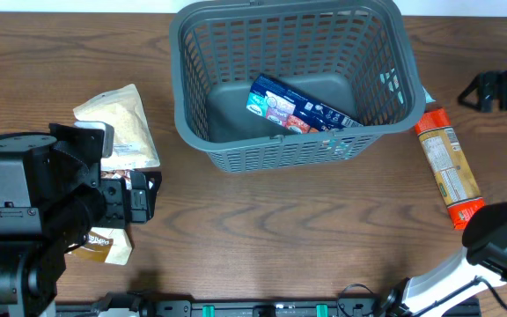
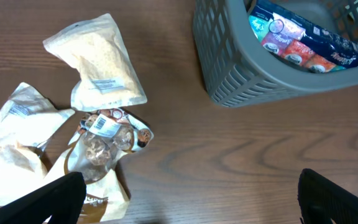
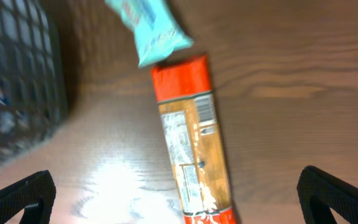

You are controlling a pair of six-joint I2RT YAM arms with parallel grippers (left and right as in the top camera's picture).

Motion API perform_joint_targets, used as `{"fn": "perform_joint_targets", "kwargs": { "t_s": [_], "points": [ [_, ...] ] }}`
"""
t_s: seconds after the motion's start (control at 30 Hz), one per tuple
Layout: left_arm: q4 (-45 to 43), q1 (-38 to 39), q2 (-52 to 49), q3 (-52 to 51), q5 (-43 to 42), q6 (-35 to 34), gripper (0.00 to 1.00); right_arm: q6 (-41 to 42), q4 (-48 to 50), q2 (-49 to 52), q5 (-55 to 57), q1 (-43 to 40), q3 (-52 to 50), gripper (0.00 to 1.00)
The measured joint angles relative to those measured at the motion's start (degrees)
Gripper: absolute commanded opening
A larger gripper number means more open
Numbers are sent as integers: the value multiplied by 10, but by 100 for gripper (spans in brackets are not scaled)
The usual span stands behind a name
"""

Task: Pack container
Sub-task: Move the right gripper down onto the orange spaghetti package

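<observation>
Left pincer (image 2: 191,196) and right pincer (image 3: 179,196) both agape, empty; container (image 1: 262,155) mouth-up, long axis left-to-right.

Nothing could be read with certainty. The blue box (image 1: 302,107) in the basket (image 1: 262,157) carried colourful print too small to make out. The orange tube pack (image 3: 194,155) bore a barcode and a fine-print panel, both blurred. White stickers on the grain pouch (image 2: 98,62) and the brown snack pouch (image 2: 104,140) were illegible.

Orange packet (image 3: 192,143) beside teal wrapper (image 3: 148,28) (blurred).
</observation>
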State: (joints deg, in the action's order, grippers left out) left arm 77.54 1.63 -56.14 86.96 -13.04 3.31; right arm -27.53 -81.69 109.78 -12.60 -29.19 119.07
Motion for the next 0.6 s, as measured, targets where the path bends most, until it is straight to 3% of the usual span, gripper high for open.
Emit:
{"fn": "perform_joint_targets", "kwargs": {
  "t_s": [0.23, 0.6],
  "points": [
    [13, 0, 0, 0, 1, 2, 99, -87, 111, 26, -1, 0, -141, 99],
    [33, 0, 0, 0, 2, 2, 99, -113, 223, 81, 35, 0, -265, 99]
  ]
}}
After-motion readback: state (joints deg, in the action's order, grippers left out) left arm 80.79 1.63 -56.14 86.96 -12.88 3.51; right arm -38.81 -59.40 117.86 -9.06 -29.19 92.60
